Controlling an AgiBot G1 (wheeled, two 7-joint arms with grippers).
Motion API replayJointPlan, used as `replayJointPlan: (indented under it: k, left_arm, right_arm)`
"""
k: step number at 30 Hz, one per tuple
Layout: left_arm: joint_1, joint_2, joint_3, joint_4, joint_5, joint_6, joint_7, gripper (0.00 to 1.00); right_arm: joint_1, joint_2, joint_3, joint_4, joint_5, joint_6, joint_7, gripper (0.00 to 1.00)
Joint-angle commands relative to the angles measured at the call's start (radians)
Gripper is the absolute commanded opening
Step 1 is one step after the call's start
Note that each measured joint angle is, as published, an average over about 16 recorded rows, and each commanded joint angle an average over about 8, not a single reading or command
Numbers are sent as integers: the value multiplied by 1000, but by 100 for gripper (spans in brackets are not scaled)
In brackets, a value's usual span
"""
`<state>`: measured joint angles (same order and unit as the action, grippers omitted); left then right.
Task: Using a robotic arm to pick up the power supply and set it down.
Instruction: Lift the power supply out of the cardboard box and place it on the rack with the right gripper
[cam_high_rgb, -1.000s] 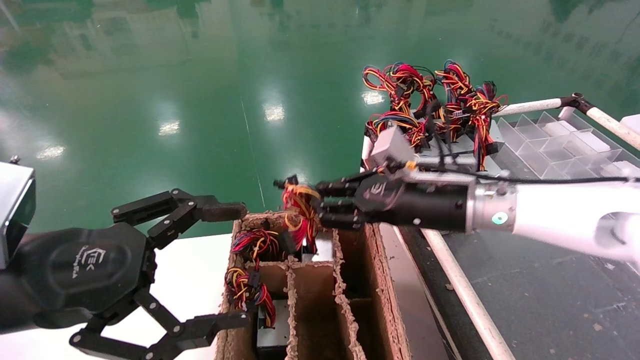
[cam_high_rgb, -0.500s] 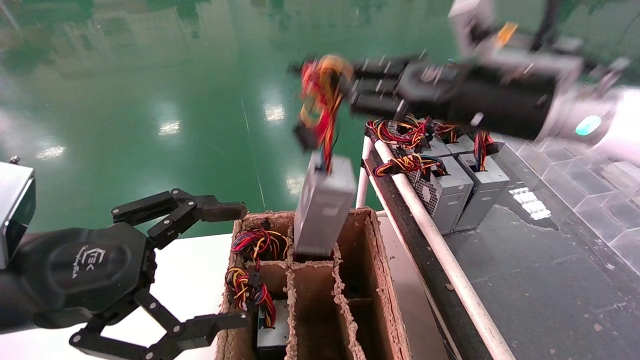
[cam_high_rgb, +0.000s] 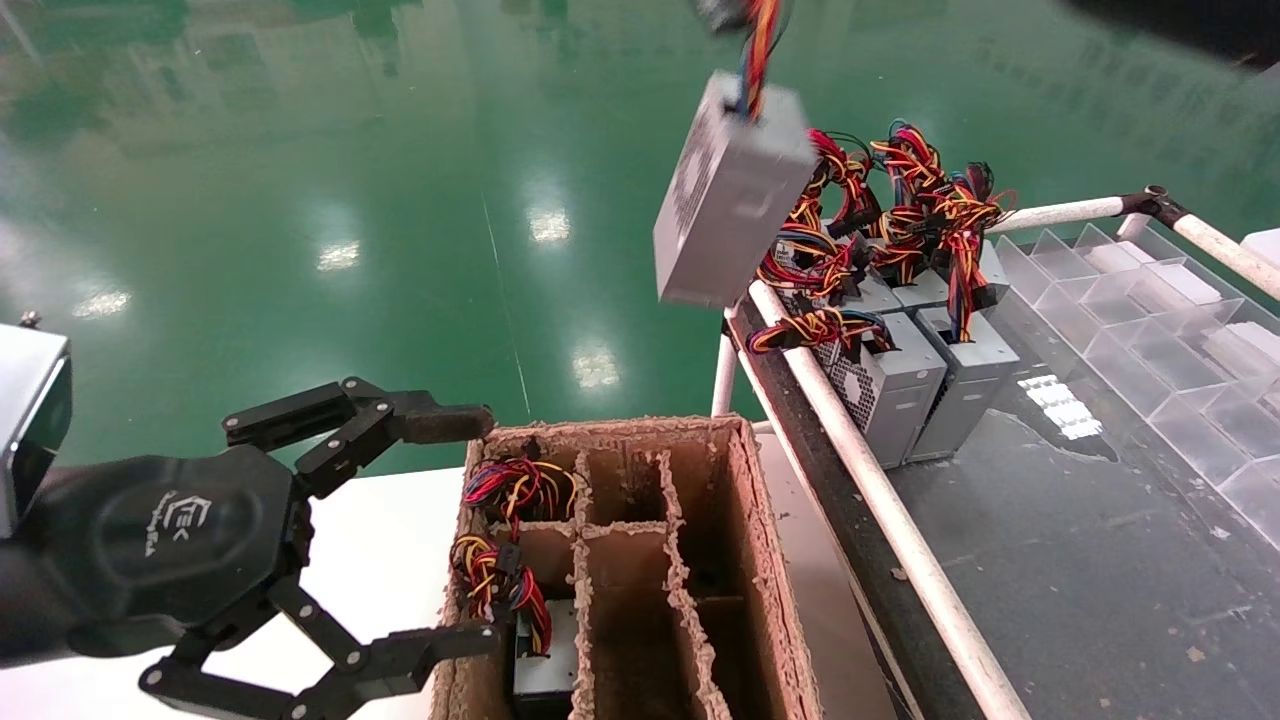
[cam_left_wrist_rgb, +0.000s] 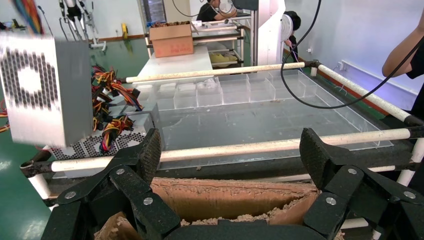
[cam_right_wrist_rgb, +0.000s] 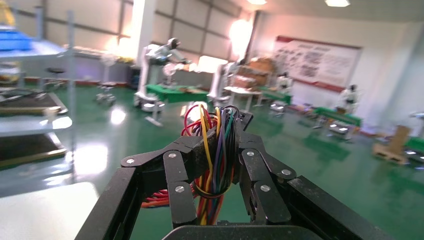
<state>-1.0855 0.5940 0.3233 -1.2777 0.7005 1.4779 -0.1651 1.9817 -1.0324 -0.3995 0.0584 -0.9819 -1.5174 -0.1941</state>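
Right wrist view showed the right pincer (cam_right_wrist_rgb: 220, 150) clamped on the wires only; the power supply (cam_high_rgb: 728, 195) hung above the worktop's (cam_high_rgb: 1060, 560) far-left corner and might swing or slip.

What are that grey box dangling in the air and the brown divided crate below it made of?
The hanging power supply looks like matte grey sheet metal: flat folded faces and a side punched with vent holes. The right gripper holds it by its plastic-coated wire bundle. The brown crate seems to be moulded paper pulp or rough cardboard, with fuzzy, ragged edges.
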Motion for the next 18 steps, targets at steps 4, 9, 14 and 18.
replayJointPlan:
  k: [4, 9, 14, 18]
  left_arm:
    - [0, 0, 0, 0, 0, 0, 0, 100]
    - [0, 0, 0, 0, 0, 0, 0, 100]
    - [0, 0, 0, 0, 0, 0, 0, 100]
    - [0, 0, 1, 0, 0, 0, 0, 100]
  right_arm:
    - [40, 68, 14, -17, 18, 21, 1, 0]
    - [55, 156, 20, -35, 25, 22, -4, 0]
    - [59, 238, 13, -47, 13, 25, -11, 0]
    - [61, 292, -2, -57, -8, 40, -9, 0]
